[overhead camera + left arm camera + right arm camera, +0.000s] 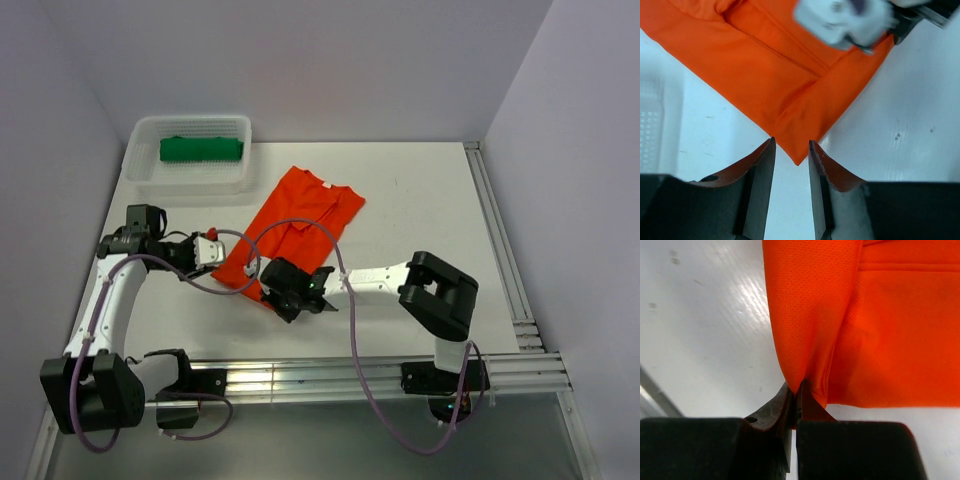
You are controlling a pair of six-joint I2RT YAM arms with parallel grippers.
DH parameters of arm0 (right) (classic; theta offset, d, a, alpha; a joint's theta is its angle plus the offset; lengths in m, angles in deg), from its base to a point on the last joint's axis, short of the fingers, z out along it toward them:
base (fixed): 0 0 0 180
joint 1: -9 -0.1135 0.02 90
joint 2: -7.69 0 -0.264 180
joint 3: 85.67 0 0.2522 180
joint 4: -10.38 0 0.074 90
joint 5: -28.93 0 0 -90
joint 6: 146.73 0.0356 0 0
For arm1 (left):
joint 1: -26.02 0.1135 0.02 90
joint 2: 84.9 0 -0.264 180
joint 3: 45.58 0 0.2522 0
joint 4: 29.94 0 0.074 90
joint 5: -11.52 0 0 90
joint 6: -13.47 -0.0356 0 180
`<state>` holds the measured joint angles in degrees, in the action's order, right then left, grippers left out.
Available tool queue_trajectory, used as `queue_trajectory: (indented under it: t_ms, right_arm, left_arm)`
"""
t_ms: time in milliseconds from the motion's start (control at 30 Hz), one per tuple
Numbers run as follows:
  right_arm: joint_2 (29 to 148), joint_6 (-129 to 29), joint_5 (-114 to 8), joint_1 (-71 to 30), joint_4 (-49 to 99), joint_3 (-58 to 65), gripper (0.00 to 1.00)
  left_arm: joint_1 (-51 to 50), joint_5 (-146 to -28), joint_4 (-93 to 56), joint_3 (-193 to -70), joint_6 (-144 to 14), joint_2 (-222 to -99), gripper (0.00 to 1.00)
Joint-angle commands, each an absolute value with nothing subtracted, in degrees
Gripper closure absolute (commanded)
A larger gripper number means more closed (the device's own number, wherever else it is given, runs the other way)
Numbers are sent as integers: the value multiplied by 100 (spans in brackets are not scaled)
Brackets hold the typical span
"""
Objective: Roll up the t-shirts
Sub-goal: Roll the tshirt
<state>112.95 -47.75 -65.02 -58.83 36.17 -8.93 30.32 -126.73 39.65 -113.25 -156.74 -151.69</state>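
Note:
An orange-red t-shirt (305, 215) lies folded into a long strip on the white table, running from the middle toward the near left. My right gripper (266, 280) is shut on a pinched fold of its near edge (800, 387), and the cloth (890, 330) spreads away from the jaws. My left gripper (224, 256) sits at the strip's near-left corner. Its jaws (791, 145) stand open, with the pointed corner of the orange t-shirt (799, 157) just between the fingertips and untouched by them. A green t-shirt (200, 149) lies rolled inside the basket.
The white mesh basket (140, 170) stands at the back left of the table. Aluminium rails run along the right edge (500, 250) and the near edge (330, 375). Purple cables loop over the shirt's near end. White walls close in the table.

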Motion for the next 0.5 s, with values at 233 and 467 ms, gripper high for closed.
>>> queue_trajectory:
  t_ms: [233,467]
  right_arm:
    - [11782,-4855,-2769,-4823,3812,-1258,100]
    - [11861,-4829,-1391,-4252,3987,-1259,100]
  left_arm:
    - [3007,-12885,4480,-10795,-17854,-14993,50]
    - [2919,-12490,4508,-10373,-18945,-15389,45]
